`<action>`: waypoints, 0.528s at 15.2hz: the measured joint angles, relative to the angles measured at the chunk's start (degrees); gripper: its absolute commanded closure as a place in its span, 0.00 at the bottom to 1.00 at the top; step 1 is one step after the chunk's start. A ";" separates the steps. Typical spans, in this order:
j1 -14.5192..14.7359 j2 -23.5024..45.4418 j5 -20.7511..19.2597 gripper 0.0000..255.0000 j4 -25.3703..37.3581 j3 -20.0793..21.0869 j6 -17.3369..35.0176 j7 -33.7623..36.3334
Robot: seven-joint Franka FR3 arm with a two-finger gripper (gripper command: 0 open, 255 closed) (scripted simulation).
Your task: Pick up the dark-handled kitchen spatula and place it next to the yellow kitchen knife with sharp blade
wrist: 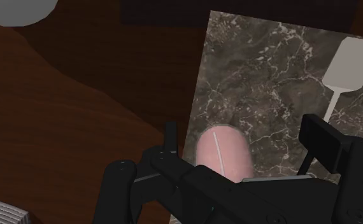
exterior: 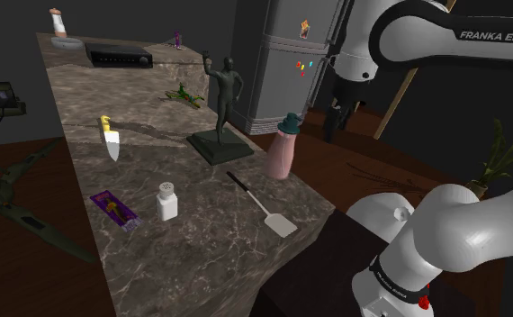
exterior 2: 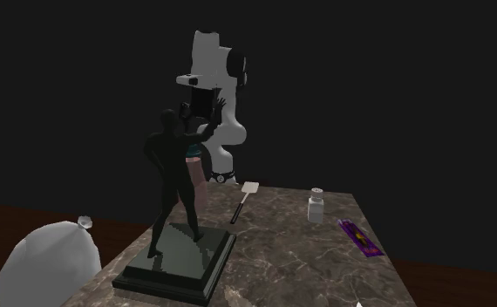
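The arm (exterior: 444, 36) rises from the shoulder view's lower right, leaves the picture at the right edge, and comes back as a long white link running leftward along the upper edge. At the wrist it bends down, so the gripper (exterior: 337, 112) hangs pointing downward in front of the grey fridge (exterior: 286, 72). It hangs just past the marble counter (exterior: 210, 261) on that view's right side, higher than the pink bottle (exterior: 283, 151) with the teal cap. In the wrist view the two black fingers (wrist: 323, 141) stand apart and clasp nothing. The bottle's rounded top shows beneath the gap between them, and I cannot tell how far below it is.

The dark-handled spatula (exterior: 262, 205) lies flat on the counter near the corner closest to the arm's base. Its white blade points toward that corner and its thin handle toward the base of the dark statue (exterior: 220, 108). It is untouched, and apart from the bottle. The yellow-handled knife (exterior: 109, 137) lies flat well away, toward the shoulder view's left. A white salt shaker (exterior: 166, 201) and a purple packet (exterior: 113, 210) sit in the stretch between knife and spatula
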 measured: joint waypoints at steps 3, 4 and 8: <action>0.30 0.67 1.07 0.00 -1.14 0.83 2.03 1.73; 0.52 1.11 1.83 0.00 -1.80 1.42 3.32 2.94; 1.61 3.16 5.11 0.00 -6.25 4.12 10.85 8.33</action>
